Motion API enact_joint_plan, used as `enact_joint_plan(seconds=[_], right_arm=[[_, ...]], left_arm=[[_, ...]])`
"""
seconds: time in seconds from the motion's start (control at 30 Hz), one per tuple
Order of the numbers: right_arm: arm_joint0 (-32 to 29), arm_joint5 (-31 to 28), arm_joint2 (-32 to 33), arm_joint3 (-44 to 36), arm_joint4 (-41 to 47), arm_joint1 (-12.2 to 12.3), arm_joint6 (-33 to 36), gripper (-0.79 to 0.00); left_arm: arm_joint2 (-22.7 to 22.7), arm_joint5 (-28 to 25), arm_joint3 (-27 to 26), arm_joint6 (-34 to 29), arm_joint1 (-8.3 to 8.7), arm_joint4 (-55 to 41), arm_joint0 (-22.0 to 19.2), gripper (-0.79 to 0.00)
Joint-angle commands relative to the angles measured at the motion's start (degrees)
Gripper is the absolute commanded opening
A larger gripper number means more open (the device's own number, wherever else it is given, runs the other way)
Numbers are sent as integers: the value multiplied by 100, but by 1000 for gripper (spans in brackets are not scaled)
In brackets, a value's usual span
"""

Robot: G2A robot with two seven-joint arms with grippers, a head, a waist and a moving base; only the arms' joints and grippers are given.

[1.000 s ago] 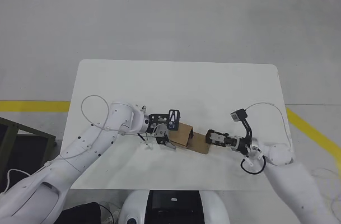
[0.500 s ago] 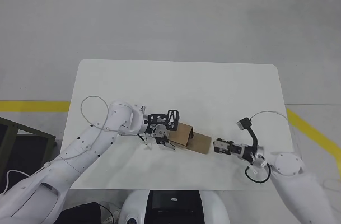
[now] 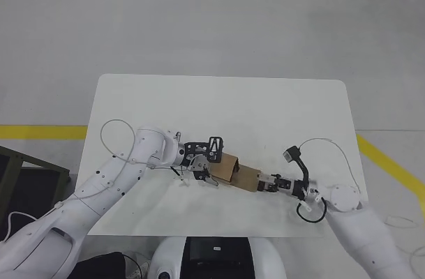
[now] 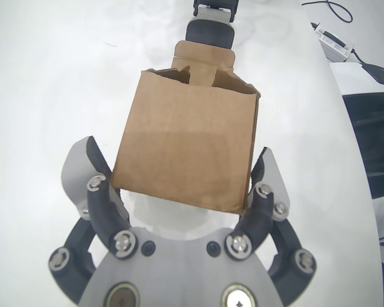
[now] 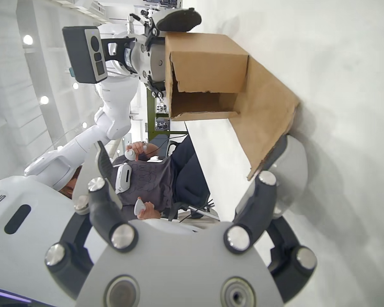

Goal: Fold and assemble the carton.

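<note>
A brown cardboard carton is held up above the white table, with its far end open and one long flap sticking out. My left gripper is wide open around the carton's near end; in the left wrist view the carton sits between the two fingers. My right gripper is open at the flap's outer edge. In the right wrist view one of its fingers touches the flap well above the table, and the other stands free.
The carton is over the middle of the table, with bare table behind it and to both sides. A small white device with cables lies on the floor beyond the table's side edge.
The right gripper pulled back from the flap toward the front edge, then came in again lower, against the flap's outer edge. The left gripper and the carton body stayed put.
</note>
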Motion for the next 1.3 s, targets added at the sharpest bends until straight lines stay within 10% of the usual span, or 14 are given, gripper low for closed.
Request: enact_joint_plan(seconds=[0.0, 1.27], right_arm=[[55, 19, -52, 61, 36, -23, 5, 0], [298, -344, -451, -372, 340, -262, 241, 0]], left_arm=[[-9, 0, -1, -18, -6, -1, 8, 0], [-159, 0, -153, -54, 9, 131, 160, 0]])
